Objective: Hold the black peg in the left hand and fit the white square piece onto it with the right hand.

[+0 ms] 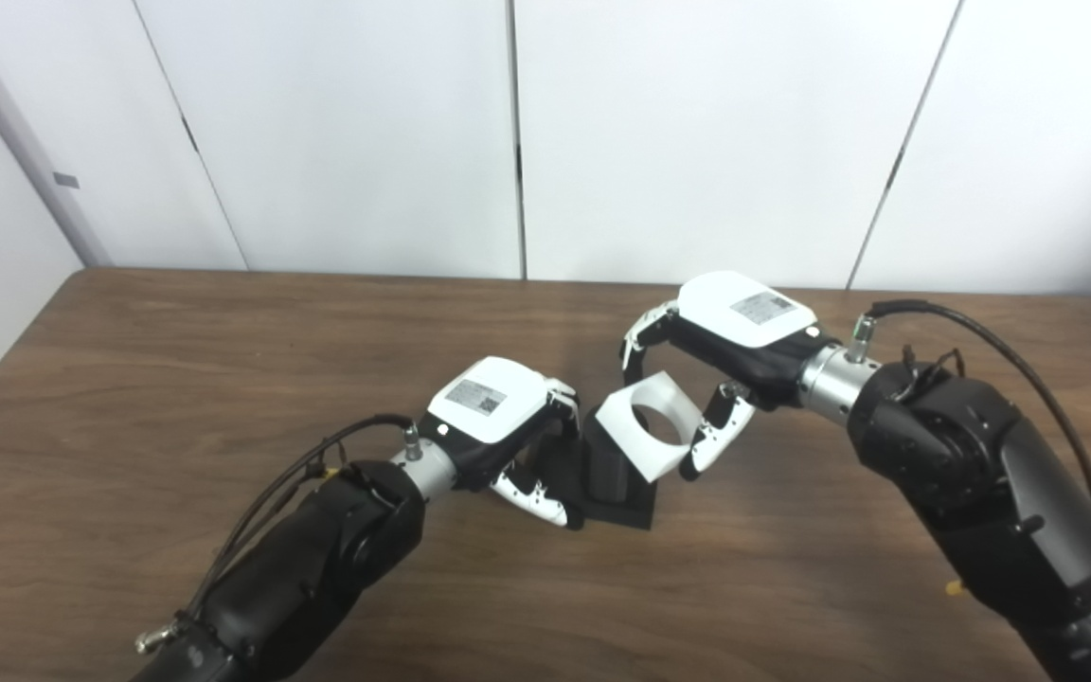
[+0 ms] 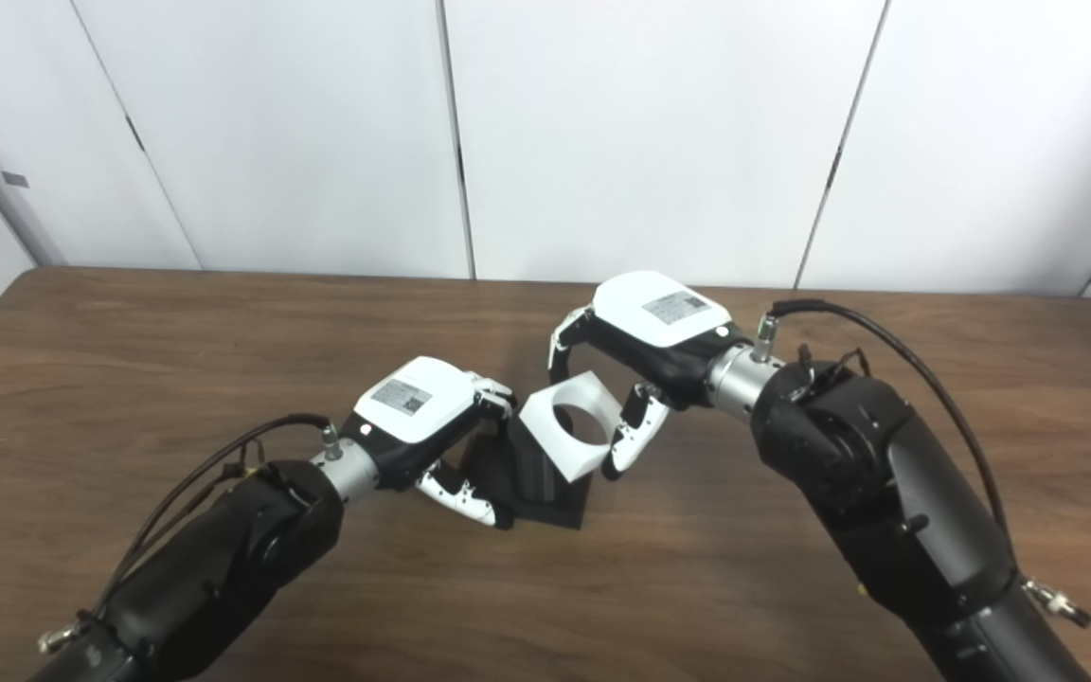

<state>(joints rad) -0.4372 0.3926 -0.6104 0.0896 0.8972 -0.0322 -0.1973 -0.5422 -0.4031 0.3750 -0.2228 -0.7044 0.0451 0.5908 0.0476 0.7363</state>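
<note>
The black peg [image 1: 614, 481] stands on its square black base on the wooden table [image 1: 223, 360], near the middle. My left hand [image 1: 508, 426] is wrapped around its left side, fingers and thumb closed on it. The white square piece [image 1: 650, 426], with a round hole through it, sits tilted over the top of the peg. My right hand [image 1: 725, 350] holds the piece, fingers at its far edge and thumb [image 1: 718, 438] at its near right edge. The top of the peg is hidden behind the piece. It also shows in the right eye view [image 2: 572, 423].
White wall panels [image 1: 697, 133] rise behind the table's far edge. Both black forearms reach in from the bottom corners, with cables along them.
</note>
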